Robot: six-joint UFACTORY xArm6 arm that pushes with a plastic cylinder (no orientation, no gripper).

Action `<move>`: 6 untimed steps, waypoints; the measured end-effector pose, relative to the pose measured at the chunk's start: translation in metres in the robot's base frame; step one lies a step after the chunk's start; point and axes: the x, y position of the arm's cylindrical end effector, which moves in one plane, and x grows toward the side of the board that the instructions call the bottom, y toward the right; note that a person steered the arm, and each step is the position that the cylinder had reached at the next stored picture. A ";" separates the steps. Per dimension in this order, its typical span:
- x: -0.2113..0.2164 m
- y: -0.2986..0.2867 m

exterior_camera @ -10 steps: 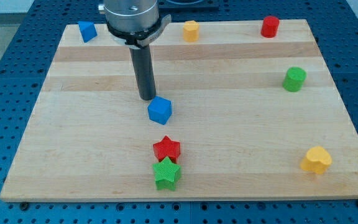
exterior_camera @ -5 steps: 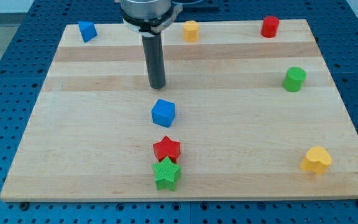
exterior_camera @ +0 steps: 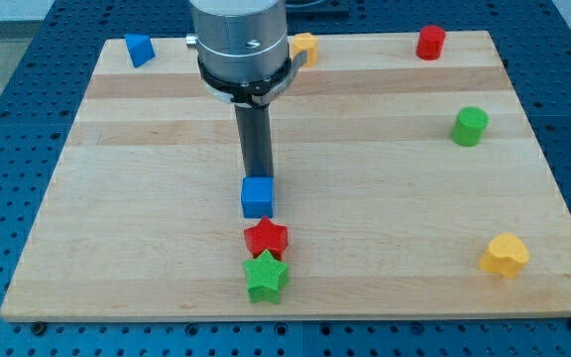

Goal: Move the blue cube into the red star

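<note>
The blue cube sits on the wooden board just above the red star, close to it with a thin gap or touching; I cannot tell which. My tip is right behind the cube, at its top edge in the view, touching it. The rod rises toward the view's top. A green star lies directly below the red star, touching it.
A second blue block lies at the top left. A yellow block is partly hidden behind the arm. A red cylinder is at the top right, a green cylinder at the right, a yellow heart at the bottom right.
My tip swung right and back, then came down the view onto the blue cube. The cube slid down the view toward the red star and squared up.
</note>
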 end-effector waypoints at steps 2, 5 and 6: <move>0.015 0.000; 0.005 0.001; -0.028 0.003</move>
